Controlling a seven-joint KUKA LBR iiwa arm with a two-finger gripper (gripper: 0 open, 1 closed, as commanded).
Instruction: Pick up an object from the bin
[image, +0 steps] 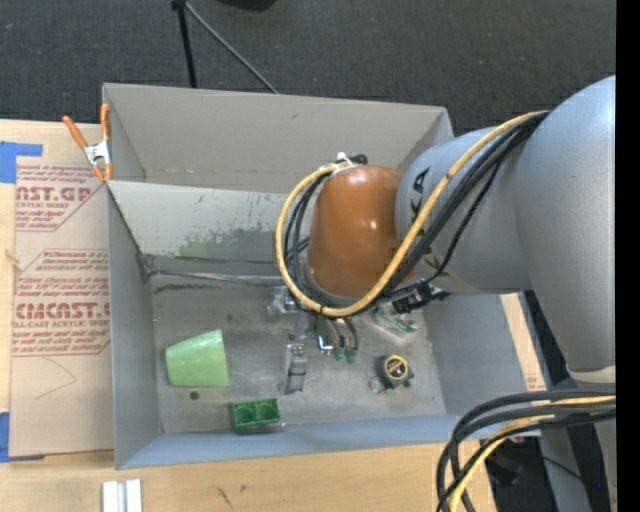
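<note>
My gripper (320, 362) hangs below the orange wrist cover, low over the middle of the bin floor. Its two fingers stand apart, one grey fingertip (295, 375) to the left and a dark one to the right, with bare floor and nothing held between them. A light green cup (197, 360) lies on its side to the left of the gripper. A small dark green brick (254, 414) rests by the front wall, below and left of the gripper. A small black and yellow round piece (393, 370) lies just right of the gripper.
A small white and green item (400, 320) lies partly under the arm at the right of the bin. The arm and its cables cover the bin's right rear part.
</note>
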